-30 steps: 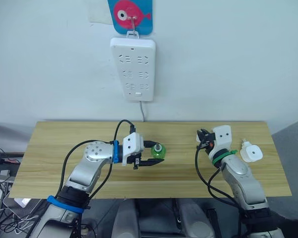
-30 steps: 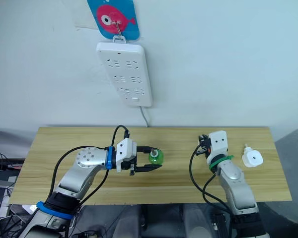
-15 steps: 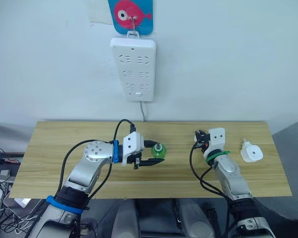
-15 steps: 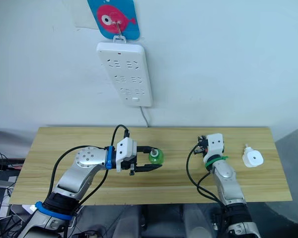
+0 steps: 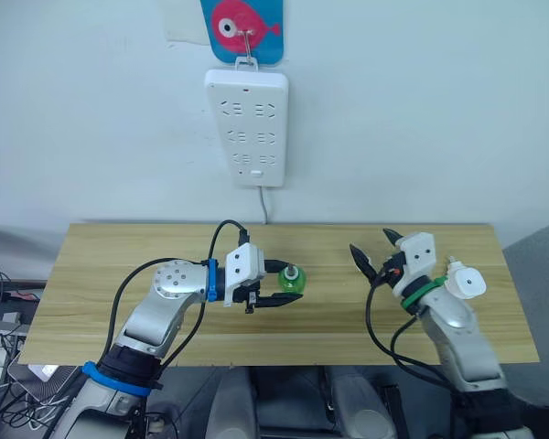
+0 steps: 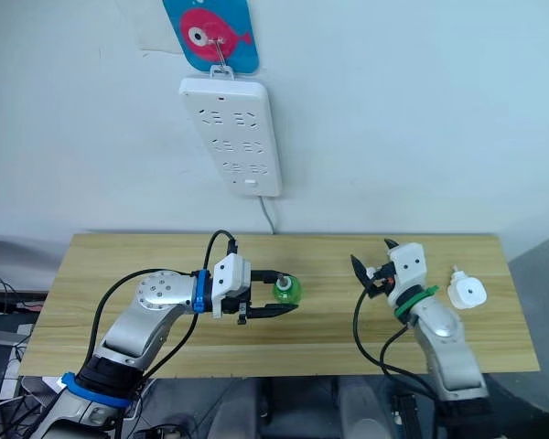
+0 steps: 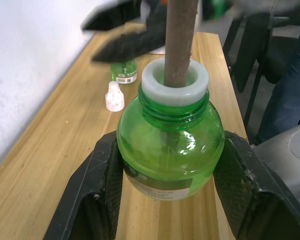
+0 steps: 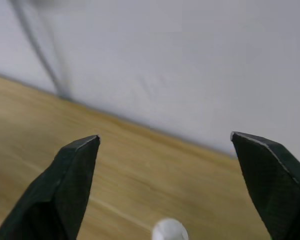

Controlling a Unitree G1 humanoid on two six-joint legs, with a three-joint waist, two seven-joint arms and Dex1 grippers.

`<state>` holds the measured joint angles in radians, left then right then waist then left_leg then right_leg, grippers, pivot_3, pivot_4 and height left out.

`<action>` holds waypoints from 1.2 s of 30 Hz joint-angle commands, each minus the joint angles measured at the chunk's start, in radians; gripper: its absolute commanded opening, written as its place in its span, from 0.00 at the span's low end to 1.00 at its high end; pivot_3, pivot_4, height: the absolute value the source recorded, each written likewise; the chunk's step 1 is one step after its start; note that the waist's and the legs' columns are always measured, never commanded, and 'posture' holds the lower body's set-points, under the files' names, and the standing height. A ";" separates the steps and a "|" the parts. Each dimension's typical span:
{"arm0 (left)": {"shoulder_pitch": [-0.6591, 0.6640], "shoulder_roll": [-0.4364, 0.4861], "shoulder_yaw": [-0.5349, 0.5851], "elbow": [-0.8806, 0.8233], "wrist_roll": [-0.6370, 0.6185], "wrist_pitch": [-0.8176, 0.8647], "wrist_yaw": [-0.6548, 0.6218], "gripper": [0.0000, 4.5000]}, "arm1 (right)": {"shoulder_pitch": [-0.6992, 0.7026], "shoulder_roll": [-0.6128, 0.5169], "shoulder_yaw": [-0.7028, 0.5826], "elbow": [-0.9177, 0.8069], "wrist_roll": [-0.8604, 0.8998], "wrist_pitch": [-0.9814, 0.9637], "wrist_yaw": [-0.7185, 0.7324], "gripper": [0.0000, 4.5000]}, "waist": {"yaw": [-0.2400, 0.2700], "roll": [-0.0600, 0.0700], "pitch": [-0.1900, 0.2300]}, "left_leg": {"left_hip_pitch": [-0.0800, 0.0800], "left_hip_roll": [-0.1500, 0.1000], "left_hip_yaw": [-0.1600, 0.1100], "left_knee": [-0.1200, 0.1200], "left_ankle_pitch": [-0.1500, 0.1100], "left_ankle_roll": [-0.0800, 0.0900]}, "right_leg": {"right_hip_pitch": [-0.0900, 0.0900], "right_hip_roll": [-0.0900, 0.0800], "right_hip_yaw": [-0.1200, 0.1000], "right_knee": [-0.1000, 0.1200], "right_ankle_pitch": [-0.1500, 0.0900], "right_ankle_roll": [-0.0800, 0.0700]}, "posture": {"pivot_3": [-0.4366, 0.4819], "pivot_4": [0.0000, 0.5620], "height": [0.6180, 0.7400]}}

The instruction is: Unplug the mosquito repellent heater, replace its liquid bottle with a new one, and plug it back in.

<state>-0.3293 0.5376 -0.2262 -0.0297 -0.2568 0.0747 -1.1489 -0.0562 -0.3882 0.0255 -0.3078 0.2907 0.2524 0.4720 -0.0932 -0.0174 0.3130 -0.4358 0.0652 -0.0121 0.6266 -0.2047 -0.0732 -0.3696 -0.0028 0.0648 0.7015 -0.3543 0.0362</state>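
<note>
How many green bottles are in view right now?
2. One green bottle sits between the left gripper's fingers. A second bottle stands farther along the table, beside a loose white cap. Others may be hidden.

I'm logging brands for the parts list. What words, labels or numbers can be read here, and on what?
None can be read.
Green bottle held in the left gripper: a paper label, print too blurred to read.
Second green bottle further along the table: a label with a barcode-like patch, too small to read.
Power strip and fish hanger: no lettering that can be made out.
</note>
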 commanded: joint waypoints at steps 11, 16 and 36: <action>-0.061 -0.007 -0.005 0.064 0.002 -0.104 -0.056 0.49 | -0.108 -0.198 0.109 -0.304 0.319 0.333 0.279 0.69 | -0.007 -0.001 0.001 | 0.000 -0.001 -0.001 0.001 -0.001 0.002 | 0.001 0.000 -0.001 -0.001 0.000 0.000 | 0.24 0.57 1.00; -0.072 -0.017 -0.004 0.072 0.003 -0.110 -0.062 0.49 | -0.173 -0.132 0.168 -0.246 0.271 0.323 0.257 0.69 | -0.013 -0.001 0.001 | 0.000 -0.001 -0.001 0.001 -0.001 0.002 | 0.000 0.000 -0.002 -0.001 0.000 0.000 | 0.24 0.56 1.00; -0.078 -0.049 0.001 0.044 -0.005 -0.088 -0.053 0.49 | -0.231 -0.049 0.256 -0.094 0.080 0.154 0.293 0.18 | -0.016 -0.001 0.001 | 0.000 0.000 -0.001 0.001 -0.001 0.002 | 0.000 0.000 -0.004 -0.001 0.000 0.000 | 0.25 0.56 1.00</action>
<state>-0.4024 0.4954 -0.2298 0.0536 -0.2441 -0.0029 -1.1977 -0.2926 -0.4370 0.2937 -0.3913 0.3725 0.4245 0.7541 -0.1095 -0.0189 0.3137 -0.4362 0.0649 -0.0130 0.6280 -0.2057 -0.0713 -0.3695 -0.0027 0.0609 0.7007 -0.3543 0.0362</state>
